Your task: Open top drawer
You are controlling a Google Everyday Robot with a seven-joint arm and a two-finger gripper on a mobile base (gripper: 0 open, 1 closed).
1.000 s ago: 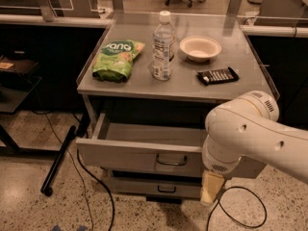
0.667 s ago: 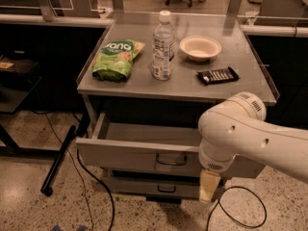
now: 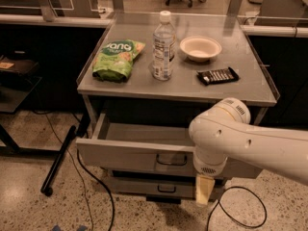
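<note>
The top drawer (image 3: 130,155) is a wide grey metal drawer under the tabletop. It stands pulled out toward me, and its shallow grey tray interior (image 3: 144,131) shows. Its small wire loop handle (image 3: 171,160) sits at the middle of the front. My white arm (image 3: 240,138) comes in from the right and covers the drawer's right part. My gripper (image 3: 204,190) hangs below the arm, in front of the drawer's right lower edge, to the right of and below the handle, and is not touching it.
On the grey tabletop (image 3: 240,93) lie a green snack bag (image 3: 117,59), a water bottle (image 3: 163,44), a white bowl (image 3: 200,48) and a dark snack bar (image 3: 217,75). A shorter drawer front (image 3: 144,186) sits below. Black cables (image 3: 91,182) and a black bar (image 3: 58,160) lie on the floor.
My arm has shifted slightly to the left in front of the drawer. The drawer stays pulled out as before.
</note>
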